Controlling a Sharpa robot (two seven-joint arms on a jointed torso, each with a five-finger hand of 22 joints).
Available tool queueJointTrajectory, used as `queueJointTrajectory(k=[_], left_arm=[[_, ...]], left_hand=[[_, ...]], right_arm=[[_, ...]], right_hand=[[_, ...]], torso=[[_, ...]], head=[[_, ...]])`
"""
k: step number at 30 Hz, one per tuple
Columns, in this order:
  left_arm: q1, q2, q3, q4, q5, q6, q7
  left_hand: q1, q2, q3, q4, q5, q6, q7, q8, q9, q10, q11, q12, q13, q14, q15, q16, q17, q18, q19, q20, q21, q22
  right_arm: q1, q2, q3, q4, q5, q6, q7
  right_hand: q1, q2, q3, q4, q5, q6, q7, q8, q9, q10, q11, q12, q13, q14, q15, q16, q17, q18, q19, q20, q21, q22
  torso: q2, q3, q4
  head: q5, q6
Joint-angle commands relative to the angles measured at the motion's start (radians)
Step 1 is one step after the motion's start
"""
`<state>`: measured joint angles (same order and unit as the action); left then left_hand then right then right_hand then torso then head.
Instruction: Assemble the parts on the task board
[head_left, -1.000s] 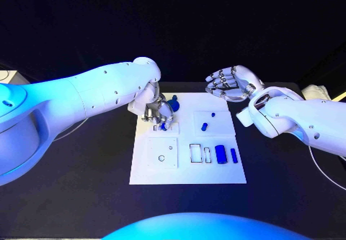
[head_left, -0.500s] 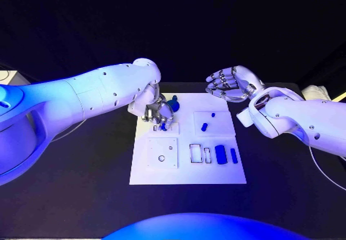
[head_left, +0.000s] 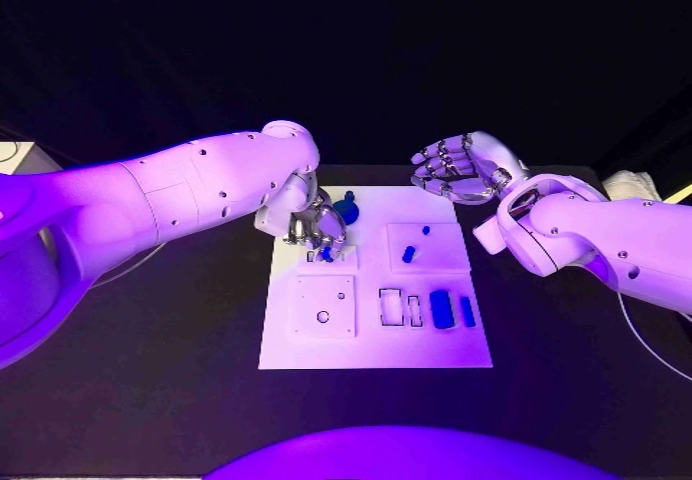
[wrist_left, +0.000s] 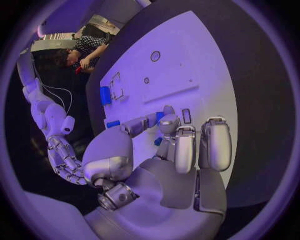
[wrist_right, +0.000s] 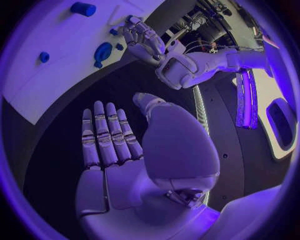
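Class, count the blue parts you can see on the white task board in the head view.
6: one under the left hand, one beside it, two small, two lower right. Others may be hidden.

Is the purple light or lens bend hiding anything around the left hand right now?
Head view: even purple wash, the board reads clearly, but the left hand covers the part under its fingertips. Left wrist view: fisheye bends the board's edges, and the hand's own fingers block much of the contact spot.
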<state>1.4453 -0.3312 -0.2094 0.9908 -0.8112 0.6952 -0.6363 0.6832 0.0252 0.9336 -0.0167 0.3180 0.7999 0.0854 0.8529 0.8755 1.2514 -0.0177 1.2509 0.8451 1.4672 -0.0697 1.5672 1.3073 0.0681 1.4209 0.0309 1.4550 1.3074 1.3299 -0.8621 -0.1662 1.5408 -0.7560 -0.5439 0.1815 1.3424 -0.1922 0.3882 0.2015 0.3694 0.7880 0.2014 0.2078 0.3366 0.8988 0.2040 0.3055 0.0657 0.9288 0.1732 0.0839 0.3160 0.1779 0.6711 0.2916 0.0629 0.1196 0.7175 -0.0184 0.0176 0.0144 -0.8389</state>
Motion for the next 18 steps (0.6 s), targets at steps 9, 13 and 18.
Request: queueJointTrajectory(k=[9, 13, 18], left_arm=[[-0.005, -0.027, -0.002, 0.041, -0.062, -0.116, -0.005], [-0.005, -0.031, -0.002, 0.049, -0.063, -0.119, -0.006], [-0.005, -0.035, -0.002, 0.056, -0.064, -0.119, -0.006]], left_hand=[[0.009, 0.018, 0.150, -0.144, 0.107, 0.032, -0.036, -0.003, 0.000, 0.005, -0.006, -0.002, 0.002, 0.104, -0.009, 0.004, 0.263, -0.019, 0.010, -0.002, 0.007, 0.107], [0.009, 0.018, 0.150, -0.144, 0.107, 0.032, -0.036, -0.003, 0.000, 0.005, -0.006, -0.002, 0.002, 0.104, -0.009, 0.004, 0.263, -0.019, 0.010, -0.002, 0.007, 0.107], [0.009, 0.018, 0.150, -0.144, 0.108, 0.033, -0.036, -0.004, 0.000, 0.005, -0.006, -0.002, 0.001, 0.104, -0.009, 0.004, 0.263, -0.019, 0.010, -0.002, 0.007, 0.107]], right_arm=[[-0.001, -0.001, 0.000, 0.000, -0.008, 0.016, 0.010], [-0.001, -0.002, 0.000, 0.000, -0.008, 0.016, 0.010], [-0.001, -0.003, 0.000, 0.000, -0.008, 0.017, 0.010]], right_hand=[[0.006, -0.001, -0.002, -0.007, 0.005, 0.009, 0.063, -0.005, -0.001, 0.008, 0.002, -0.004, -0.001, 0.001, 0.004, -0.006, -0.001, -0.002, -0.007, -0.001, -0.004, -0.001], [0.006, -0.001, -0.002, -0.007, 0.005, 0.009, 0.063, -0.005, -0.001, 0.008, 0.002, -0.004, -0.001, 0.001, 0.004, -0.006, -0.001, -0.002, -0.007, -0.001, -0.004, -0.001], [0.006, -0.001, -0.002, -0.007, 0.005, 0.009, 0.063, -0.005, -0.001, 0.008, 0.002, -0.004, -0.001, 0.001, 0.004, -0.006, -0.001, -0.002, -0.007, -0.001, -0.004, -0.001]], torso=[[0.001, -0.0001, -0.0006], [0.001, 0.0003, -0.0011], [0.001, 0.0006, -0.0001]], head=[[0.002, 0.001], [0.003, 0.001], [0.002, 0.001]])
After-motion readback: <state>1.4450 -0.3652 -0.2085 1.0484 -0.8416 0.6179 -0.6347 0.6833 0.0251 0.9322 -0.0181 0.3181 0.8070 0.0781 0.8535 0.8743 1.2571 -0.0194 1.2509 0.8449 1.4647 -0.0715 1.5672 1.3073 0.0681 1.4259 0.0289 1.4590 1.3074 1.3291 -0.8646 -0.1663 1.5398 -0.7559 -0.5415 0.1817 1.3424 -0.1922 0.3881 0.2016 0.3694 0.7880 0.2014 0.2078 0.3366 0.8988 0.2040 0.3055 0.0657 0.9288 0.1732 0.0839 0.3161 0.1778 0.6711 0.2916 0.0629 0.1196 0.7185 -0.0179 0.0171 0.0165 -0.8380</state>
